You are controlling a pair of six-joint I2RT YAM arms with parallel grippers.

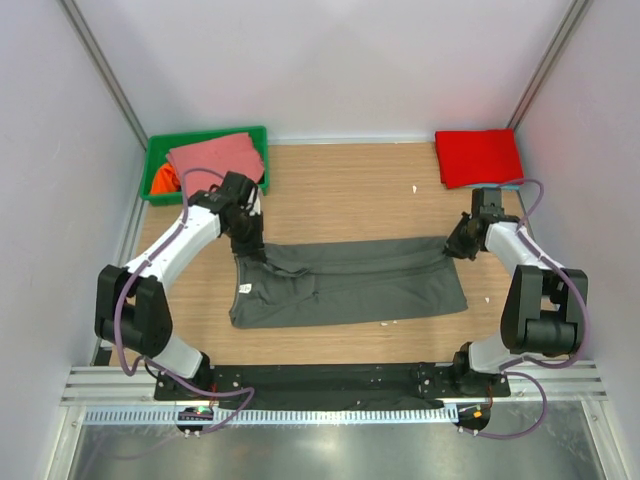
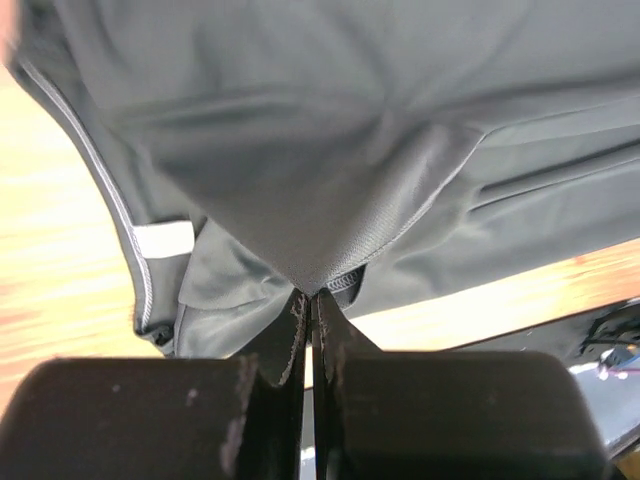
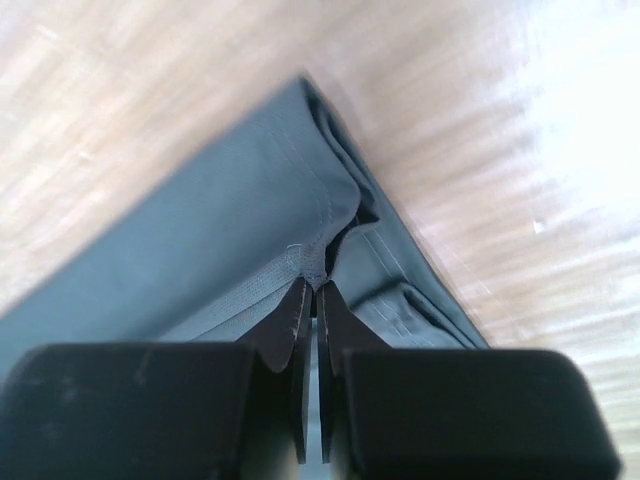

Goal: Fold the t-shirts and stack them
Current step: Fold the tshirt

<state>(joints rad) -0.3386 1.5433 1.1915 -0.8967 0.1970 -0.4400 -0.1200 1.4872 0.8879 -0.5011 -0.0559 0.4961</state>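
Wood surface: we count one table (image 1: 350,190), flat, light brown, with visible grain.
Main garment: one dark grey t-shirt (image 1: 350,280), thin smooth knit with stitched hems, folded into a long band across the middle of the table between the two arms.
Container: one green bin (image 1: 160,150), rigid rectangular plastic, at the far left corner.
Folded garment: one red t-shirt (image 1: 478,157), a neat rectangle at the far right corner.
Bin contents: we see one salmon-pink t-shirt (image 1: 215,158) draped over the bin and one orange t-shirt (image 1: 163,180) bunched beneath it.
Left pincer: the left gripper (image 2: 312,300), black jaws pressed together, pinches a raised fold at the grey band's left end.
Right pincer: the right gripper (image 3: 313,285), jaws closed, nips the hem at the right end.
Marking: one small white neck label (image 2: 163,240), rectangular.
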